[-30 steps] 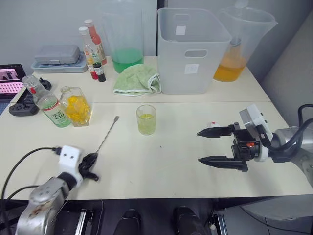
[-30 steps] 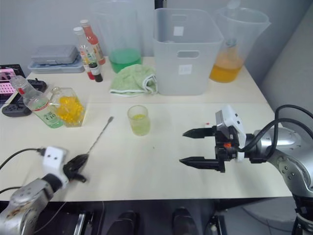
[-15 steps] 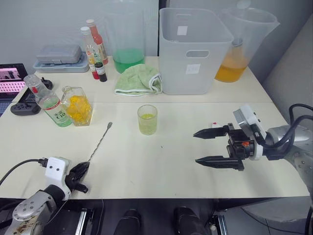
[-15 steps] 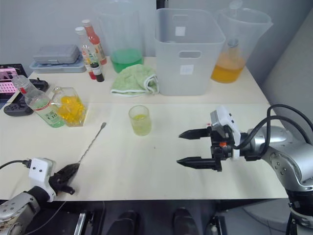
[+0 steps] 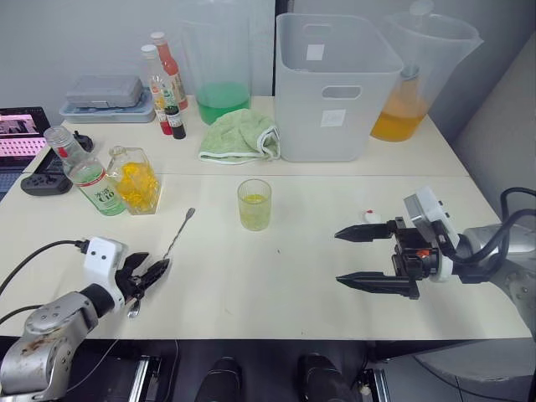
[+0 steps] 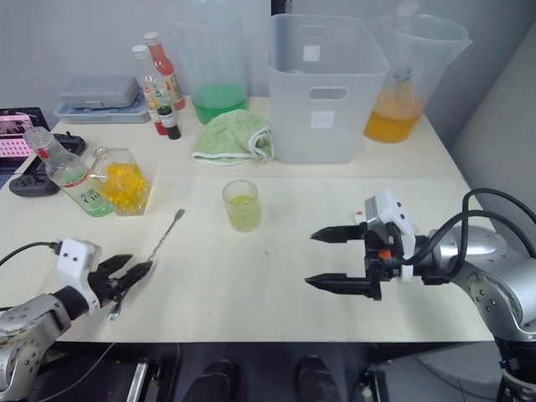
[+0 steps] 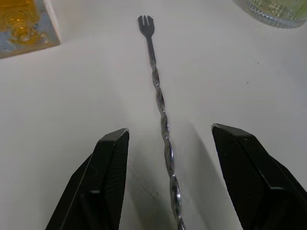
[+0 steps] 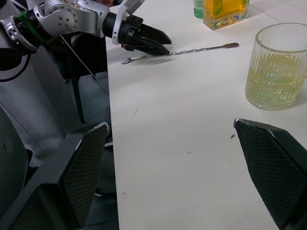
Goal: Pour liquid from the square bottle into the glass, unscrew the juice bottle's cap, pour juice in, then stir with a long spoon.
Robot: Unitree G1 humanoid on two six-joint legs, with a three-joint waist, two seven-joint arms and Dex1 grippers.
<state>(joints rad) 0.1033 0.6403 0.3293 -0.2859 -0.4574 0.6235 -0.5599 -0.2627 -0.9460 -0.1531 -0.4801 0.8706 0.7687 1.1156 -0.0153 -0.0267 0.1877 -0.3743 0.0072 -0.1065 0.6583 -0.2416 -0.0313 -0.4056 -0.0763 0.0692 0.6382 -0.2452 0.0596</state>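
Left gripper open astride long spoon; glass apart.

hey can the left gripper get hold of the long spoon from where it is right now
Probably yes. The left gripper is open, with its fingers on either side of the long spoon, which lies flat on the table. Nothing sits between them, so closing should catch the twisted stem.

Colours across the cream table

The ribbed clear glass is holding pale yellow-green liquid; the twisted silver long spoon is gleaming; the square bottle is glowing amber; the juice bottle is showing green-and-white labelling.
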